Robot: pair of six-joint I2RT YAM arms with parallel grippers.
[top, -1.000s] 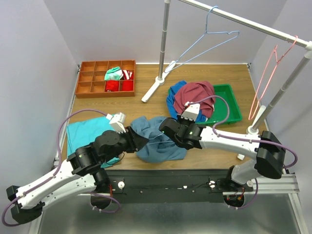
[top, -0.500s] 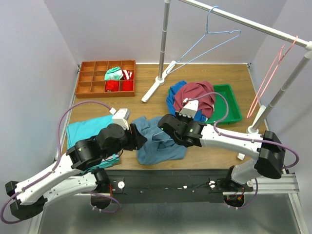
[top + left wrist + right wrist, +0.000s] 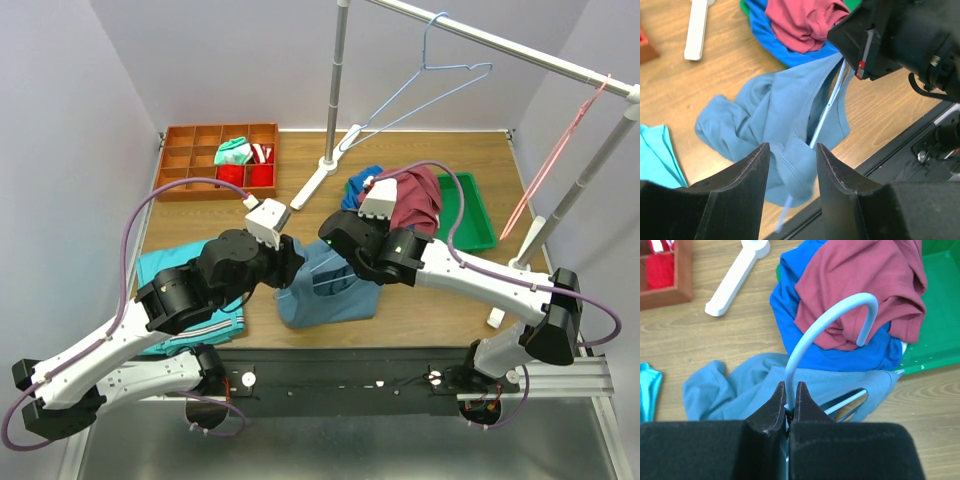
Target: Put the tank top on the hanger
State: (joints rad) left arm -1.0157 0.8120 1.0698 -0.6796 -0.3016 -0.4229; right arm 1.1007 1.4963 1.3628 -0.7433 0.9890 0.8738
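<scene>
Right claw (image 3: 790,391) clenches the thin light-blue wire hanger (image 3: 812,327) below its hook; left claw (image 3: 791,157), released, straddles the dusty slate-blue tank top (image 3: 770,110) mid-frame. A maroon shirt (image 3: 860,285) lies upper right.

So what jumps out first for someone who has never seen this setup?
A slate-blue tank top hangs between the two grippers near the front of the wooden table. The right gripper is pinched shut on the hook of a light-blue wire hanger whose wire runs inside the top, while the left gripper stands open around a fold of it. Behind them, a maroon shirt is heaped over a green bin.
</scene>
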